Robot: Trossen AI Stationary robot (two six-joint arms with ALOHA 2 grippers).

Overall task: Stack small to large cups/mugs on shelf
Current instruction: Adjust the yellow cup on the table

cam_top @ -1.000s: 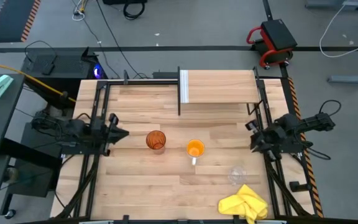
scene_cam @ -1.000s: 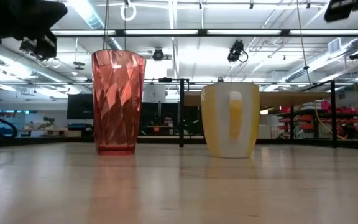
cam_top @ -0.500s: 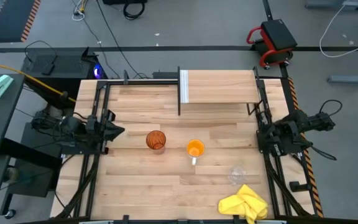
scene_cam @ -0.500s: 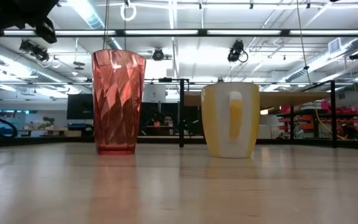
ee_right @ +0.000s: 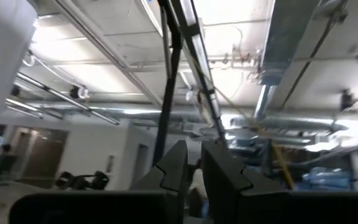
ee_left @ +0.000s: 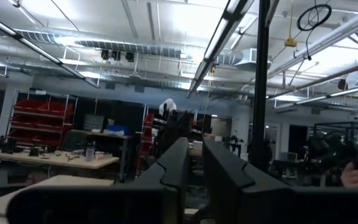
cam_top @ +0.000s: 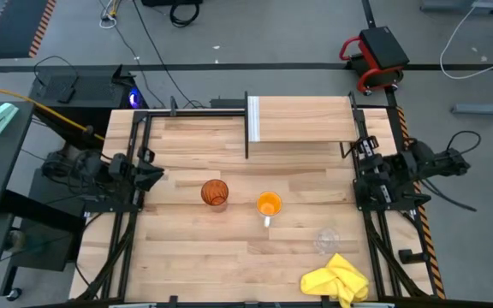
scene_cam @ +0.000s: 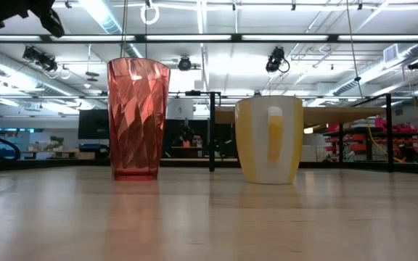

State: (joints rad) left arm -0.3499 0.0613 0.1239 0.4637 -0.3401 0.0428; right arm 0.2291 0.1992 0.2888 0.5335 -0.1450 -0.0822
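Waiting nearly closed and empty: left pincer (ee_left: 194, 163), right pincer (ee_right: 193, 163).

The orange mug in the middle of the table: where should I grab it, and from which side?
Grip the orange mug by its rim or body wall, coming down from above: it stands upright with its mouth open. Its pale handle points toward the table's near edge, so close the fingers across the left and right walls, clear of it. The tumbler stands apart on its left.
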